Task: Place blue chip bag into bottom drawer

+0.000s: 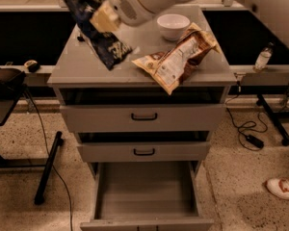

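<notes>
The blue chip bag (102, 32) is dark navy with white lettering. It hangs lifted above the left part of the cabinet top (82, 66). My gripper (97, 14) is at the top left of the camera view and is shut on the bag's upper part. The bottom drawer (145, 192) is pulled out far at the bottom of the grey cabinet, and its grey inside shows nothing in it. The white arm reaches in from the upper right.
A larger tan-and-brown chip bag (176, 57) lies on the cabinet top's right side, overhanging the front edge. A white bowl (173, 26) stands behind it. Two shallower drawers (143, 117) with black handles are slightly open. A stand (47, 167), cables and a shoe (283, 187) are on the floor.
</notes>
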Motion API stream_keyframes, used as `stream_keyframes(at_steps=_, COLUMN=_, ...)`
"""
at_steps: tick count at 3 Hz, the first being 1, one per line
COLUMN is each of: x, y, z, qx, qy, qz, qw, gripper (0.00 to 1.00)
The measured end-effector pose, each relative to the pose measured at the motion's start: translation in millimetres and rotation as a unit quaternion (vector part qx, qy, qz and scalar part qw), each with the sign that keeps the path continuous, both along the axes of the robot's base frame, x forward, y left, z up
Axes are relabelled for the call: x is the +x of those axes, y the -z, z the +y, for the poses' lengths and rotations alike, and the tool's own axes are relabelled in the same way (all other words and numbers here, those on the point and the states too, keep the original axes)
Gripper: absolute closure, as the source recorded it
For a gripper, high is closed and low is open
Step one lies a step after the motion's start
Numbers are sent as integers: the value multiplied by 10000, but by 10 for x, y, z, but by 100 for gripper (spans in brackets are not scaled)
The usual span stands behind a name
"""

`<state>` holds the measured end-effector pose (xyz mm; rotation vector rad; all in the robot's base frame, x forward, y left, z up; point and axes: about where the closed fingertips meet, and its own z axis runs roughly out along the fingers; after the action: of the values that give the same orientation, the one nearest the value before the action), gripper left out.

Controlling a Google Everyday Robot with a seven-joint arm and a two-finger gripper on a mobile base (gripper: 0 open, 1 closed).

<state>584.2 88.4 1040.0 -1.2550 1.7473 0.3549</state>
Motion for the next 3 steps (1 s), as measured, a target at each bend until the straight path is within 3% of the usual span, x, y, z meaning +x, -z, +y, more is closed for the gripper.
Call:
stream_keyframes(at_steps=1, x=-342, y=401, z=-354, qx=-712, qy=268, qz=358, qw=9965, gripper=100)
stream_keyframes(at_steps=2, x=-468, y=554, z=-392, qx=-937, qy=189, qz=594, qw=9936, gripper=100)
stream_keyframes(at_steps=3, x=-333, y=651, z=-351, qx=-1086, qy=183, qz=647, qw=9918, gripper=100)
